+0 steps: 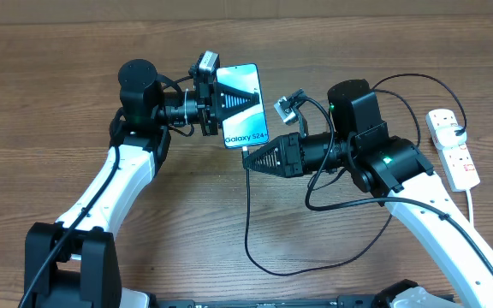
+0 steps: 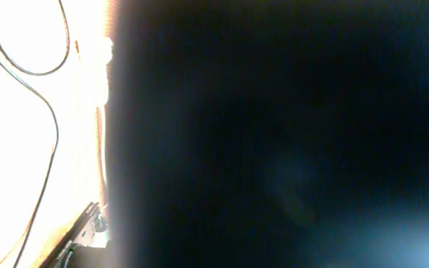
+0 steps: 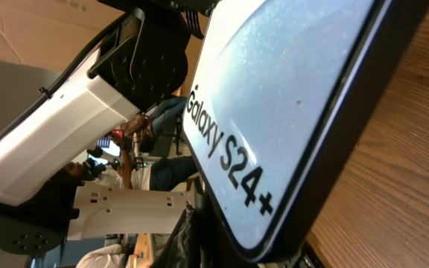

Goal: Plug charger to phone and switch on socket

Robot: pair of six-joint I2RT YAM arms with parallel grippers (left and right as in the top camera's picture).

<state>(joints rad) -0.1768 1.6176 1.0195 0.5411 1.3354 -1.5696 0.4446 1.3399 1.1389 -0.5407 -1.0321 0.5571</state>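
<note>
The phone [image 1: 246,133], its light blue screen reading "Galaxy S24+", is held off the table, tilted, by my left gripper [image 1: 232,103], which is shut on its upper part. My right gripper [image 1: 248,161] is at the phone's lower edge, shut on the connector end of the charger [image 1: 248,214], a thin black cable hanging down and looping over the table. The phone screen [image 3: 274,89] takes up part of the right wrist view, and my fingers are barely visible there. The left wrist view is mostly a dark blur, with the cable [image 2: 47,112] at its left. The socket [image 1: 454,147] lies at the far right.
A black plug [image 1: 460,131] sits in the white power strip and its white cord runs toward the front right edge. The cable loop reaches the table's front middle [image 1: 268,267]. The left arm's white link [image 3: 73,126] shows behind the phone.
</note>
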